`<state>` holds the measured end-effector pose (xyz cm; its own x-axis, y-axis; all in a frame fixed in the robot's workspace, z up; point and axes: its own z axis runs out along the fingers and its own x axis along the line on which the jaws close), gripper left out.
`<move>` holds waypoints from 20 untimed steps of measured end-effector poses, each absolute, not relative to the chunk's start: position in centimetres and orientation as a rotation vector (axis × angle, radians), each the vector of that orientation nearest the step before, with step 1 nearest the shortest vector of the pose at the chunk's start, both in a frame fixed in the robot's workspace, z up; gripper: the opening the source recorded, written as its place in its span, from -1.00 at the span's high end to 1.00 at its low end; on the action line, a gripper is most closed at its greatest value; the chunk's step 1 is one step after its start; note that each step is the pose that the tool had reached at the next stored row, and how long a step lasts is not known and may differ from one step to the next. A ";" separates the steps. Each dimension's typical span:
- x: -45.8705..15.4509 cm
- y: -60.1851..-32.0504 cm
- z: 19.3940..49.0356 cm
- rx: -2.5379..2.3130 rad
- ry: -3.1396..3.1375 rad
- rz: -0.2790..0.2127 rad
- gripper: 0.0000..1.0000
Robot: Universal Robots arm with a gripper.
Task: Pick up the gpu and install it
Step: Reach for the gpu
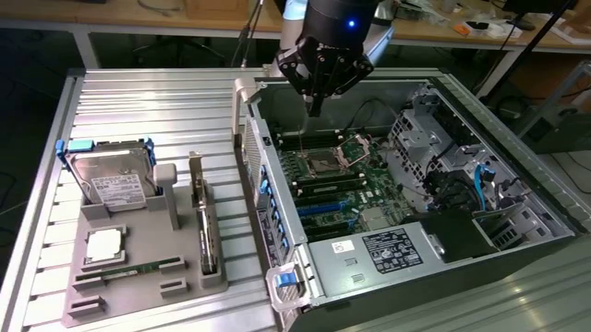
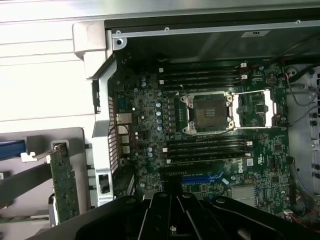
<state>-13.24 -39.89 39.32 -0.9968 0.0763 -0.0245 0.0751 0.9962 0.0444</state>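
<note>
Computer case (image 1: 531, 173) on slatted table (image 1: 157, 104), workbenches (image 1: 111, 15) behind

Robotics lab or electronics workshop, arranged for computer assembly. At centre, a ribbed aluminium table (image 1: 157, 104) bearing an open tower computer case (image 1: 277, 228) laid on its side, green motherboard (image 1: 333, 173) exposed, with open processor socket (image 2: 207, 112) and loose cabling. Above the case, a black industrial robot arm (image 1: 337, 28) with a lit blue indicator. Toward the exterior view's left, a grey moulded holder (image 1: 138, 294) with computer parts slotted in: hard drive (image 1: 111, 183), processor (image 1: 104, 245), memory stick (image 1: 129, 270), gpu (image 1: 205, 228) standing on edge. Behind, long wooden-topped workbenches (image 1: 111, 12) on white frames, scattered with small clutter; dark floor beneath.
</note>
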 end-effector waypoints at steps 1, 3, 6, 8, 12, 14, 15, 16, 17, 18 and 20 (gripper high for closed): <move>-13.3 -39.9 39.3 0.118 3.113 0.068 0.79; -13.5 -39.9 39.3 0.118 3.112 0.068 0.79; -13.8 -39.9 39.3 0.118 3.112 0.068 0.79; -13.9 -39.9 39.3 0.118 3.112 0.068 0.79; -14.4 -39.9 39.3 0.118 3.113 0.068 0.79; -14.6 -39.9 39.3 0.118 3.112 0.068 0.79; -14.7 -39.9 39.3 0.118 3.112 0.068 0.79; -14.8 -39.9 39.3 0.118 3.112 0.068 0.79; -14.9 -39.9 39.3 0.118 3.112 0.068 0.79; -15.1 -39.9 39.3 0.118 3.112 0.068 0.79; -15.3 -39.9 39.3 0.118 3.112 0.068 0.79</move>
